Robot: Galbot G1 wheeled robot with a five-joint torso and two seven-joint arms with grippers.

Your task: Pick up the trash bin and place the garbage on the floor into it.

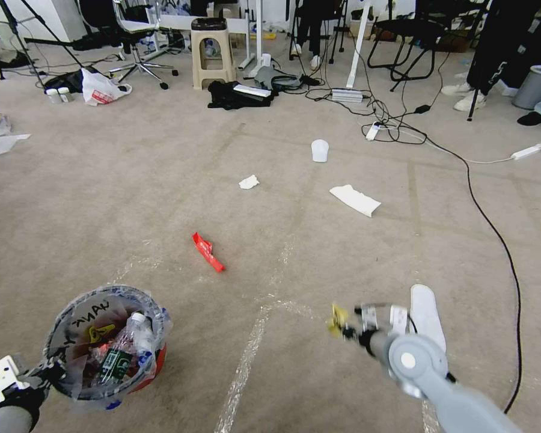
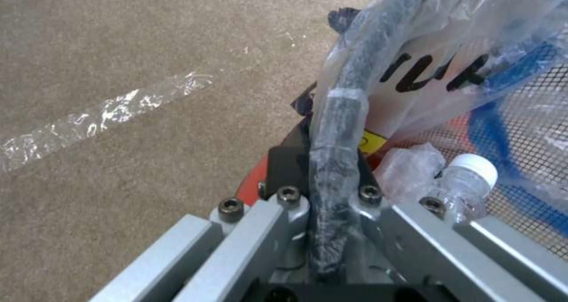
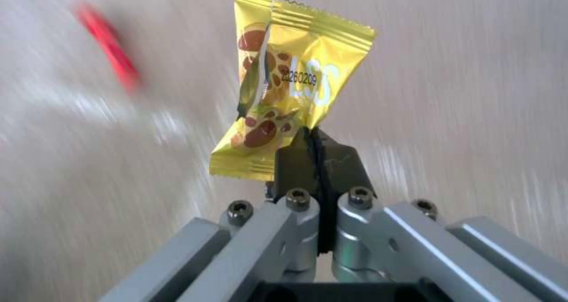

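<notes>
- The right gripper [image 3: 317,149] has its dark fingers [image 3: 343,160] pressed together on the lower edge of a small yellow foil wrapper [image 3: 284,93] printed with brown nuts; the wrapper stands up beyond the fingertips, clear of the floor.
- In the head view that right gripper [image 1: 350,325] hangs low on the right above the beige-grey carpet floor [image 1: 132,198], the yellow wrapper [image 1: 336,319] at its tip, with a white slipper [image 1: 427,316] on the carpet just behind it.
- The left gripper [image 2: 322,169] has its fingers [image 2: 284,169] closed tight on the bag-wrapped rim of the small round red plastic trash bin [image 2: 349,84] lined with a crinkled clear bag bearing black writing.
- In the head view the left gripper [image 1: 48,370] holds the trash bin [image 1: 105,343] at lower left, well apart from the right gripper; I cannot tell whether the bin touches the carpet.
- Inside the bin lies a clear plastic bottle with a green label [image 1: 123,355] among other litter.
- Between the two grippers and farther out, a long red wrapper [image 1: 208,252] lies on the carpet.
- Beyond it lie a crumpled white tissue [image 1: 249,181], a flat white sheet of paper [image 1: 354,199] and a white cup [image 1: 320,150].
- Shiny clear tape lines [image 1: 246,361] cross the carpet.
</notes>
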